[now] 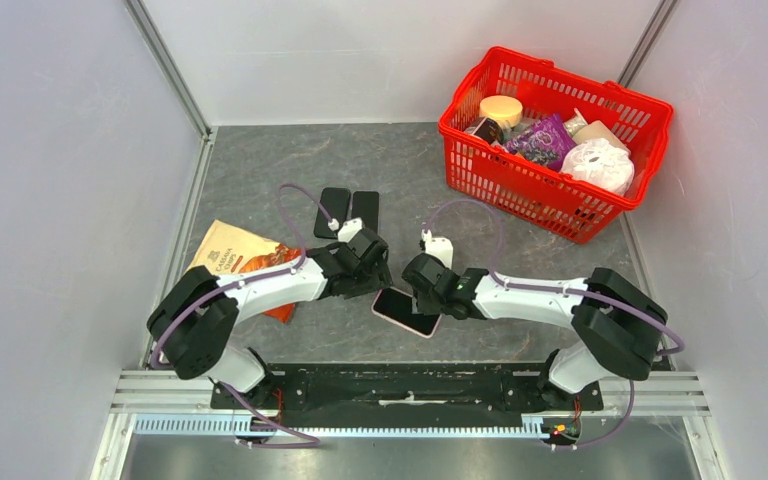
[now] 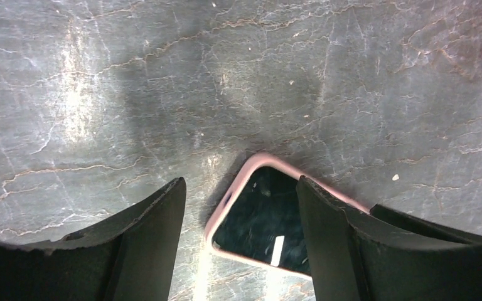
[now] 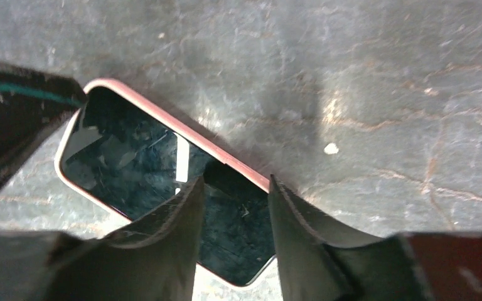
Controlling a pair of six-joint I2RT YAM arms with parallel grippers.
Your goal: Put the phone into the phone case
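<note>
Pink-rimmed dark-glass phone (image 1: 407, 311) flat on grey stone-look worktop (image 1: 290, 170). Black left hand (image 2: 241, 188) spread astride one corner, black right hand (image 3: 235, 185) spread over the other end, neither pinching. Could skid aside if pushed unevenly.

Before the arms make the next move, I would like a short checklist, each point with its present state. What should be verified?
1. The phone lies flat on the table, screen up: ok.
2. The pink rim runs along every visible edge of the screen: ok.
3. Corners seated under the hands: cannot tell, they are hidden.
4. The left hand is open, its fingers on either side of a phone corner: ok.
5. The right hand is open over the phone's long edge: ok; whether it touches, cannot tell.
6. The snack bag lies apart from the phone: ok.
</note>
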